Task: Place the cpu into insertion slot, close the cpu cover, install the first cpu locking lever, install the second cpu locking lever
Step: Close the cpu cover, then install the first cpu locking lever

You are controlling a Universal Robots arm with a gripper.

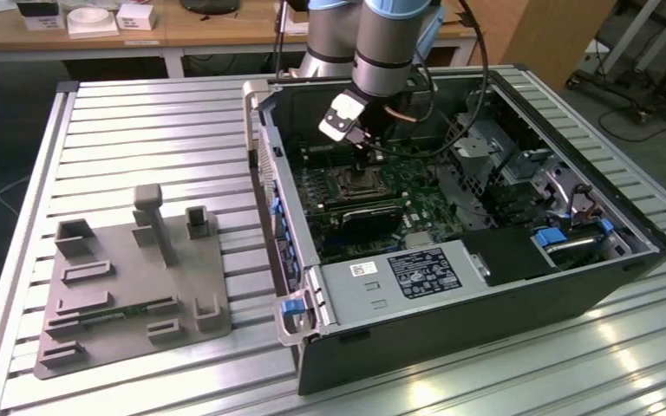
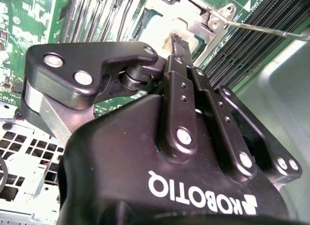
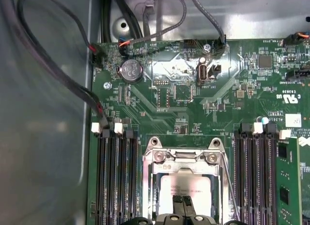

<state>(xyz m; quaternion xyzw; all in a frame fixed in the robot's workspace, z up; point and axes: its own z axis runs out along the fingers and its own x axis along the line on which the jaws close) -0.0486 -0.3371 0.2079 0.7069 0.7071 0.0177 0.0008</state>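
We see the fingers point(image 3: 178, 205) pinched together, gripping nothing, tips over the cpu point(image 3: 169, 186). It sits in the insertion slot point(image 1: 347, 185), upper middle of the exterior view, framed by the lowered cpu cover point(image 3: 186, 158).

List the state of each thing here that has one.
gripper: shut, tips at the cpu.
cpu cover: down flat.
cpu: lying under the cpu cover, top showing through its window.
locking lever: alongside the cpu cover; cannot tell if latched.
computer case: on its side, open.
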